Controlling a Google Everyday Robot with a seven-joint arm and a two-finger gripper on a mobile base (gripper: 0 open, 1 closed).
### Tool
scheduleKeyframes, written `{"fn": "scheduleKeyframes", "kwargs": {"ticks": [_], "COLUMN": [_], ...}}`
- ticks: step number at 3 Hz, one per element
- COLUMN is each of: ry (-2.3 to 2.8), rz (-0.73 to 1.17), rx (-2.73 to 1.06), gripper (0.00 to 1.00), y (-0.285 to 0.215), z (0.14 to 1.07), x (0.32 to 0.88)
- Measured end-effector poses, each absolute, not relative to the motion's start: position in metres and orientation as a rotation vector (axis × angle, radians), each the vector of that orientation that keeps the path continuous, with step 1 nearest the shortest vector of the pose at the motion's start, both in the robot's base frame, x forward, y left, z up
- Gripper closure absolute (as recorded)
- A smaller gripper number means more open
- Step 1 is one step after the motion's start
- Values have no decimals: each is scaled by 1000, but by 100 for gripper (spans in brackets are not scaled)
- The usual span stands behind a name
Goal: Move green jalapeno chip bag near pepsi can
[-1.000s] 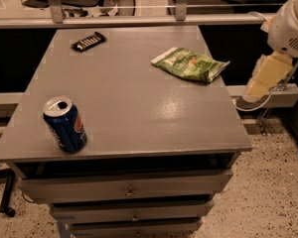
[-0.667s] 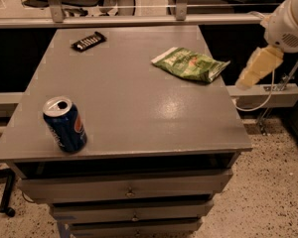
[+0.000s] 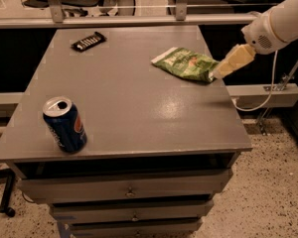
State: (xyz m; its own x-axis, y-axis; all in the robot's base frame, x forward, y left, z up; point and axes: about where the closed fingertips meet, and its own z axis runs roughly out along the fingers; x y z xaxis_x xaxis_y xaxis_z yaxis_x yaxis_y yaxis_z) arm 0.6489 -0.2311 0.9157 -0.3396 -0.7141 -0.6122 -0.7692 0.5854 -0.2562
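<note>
Landmark: the pepsi can, which stands upright at the near left corner of the grey table.
Task's thing: the green jalapeno chip bag lies flat on the same table, well apart from the can, up the picture and to the right of it.
Long axis: I read the bag's long axis as running nearly across the table. Its far end from the can sits a little lower in the picture, so neither end points at the can.
Gripper: my gripper comes in from the side away from the can and is over the bag's far end at the table edge. I cannot tell whether it is open, closed or holding the bag.
Done: in my judgement only the approach; the bag does not look lifted.
Left: securing the bag, carrying it diagonally across the bare top, and setting it just beside the can.
Other item: a dark candy bar wrapper lies beyond the can, at the table's far edge, off that diagonal.
</note>
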Motion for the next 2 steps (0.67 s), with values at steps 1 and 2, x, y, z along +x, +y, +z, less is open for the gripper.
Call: {"fn": "scheduleKeyframes", "kwargs": {"ticks": [1, 2], "ry": [2106, 2104], "rz": [220, 300], "rx": [-1114, -1079], "gripper": [0, 0], "y": [-220, -209], "z": [889, 868], "x": [678, 694]}}
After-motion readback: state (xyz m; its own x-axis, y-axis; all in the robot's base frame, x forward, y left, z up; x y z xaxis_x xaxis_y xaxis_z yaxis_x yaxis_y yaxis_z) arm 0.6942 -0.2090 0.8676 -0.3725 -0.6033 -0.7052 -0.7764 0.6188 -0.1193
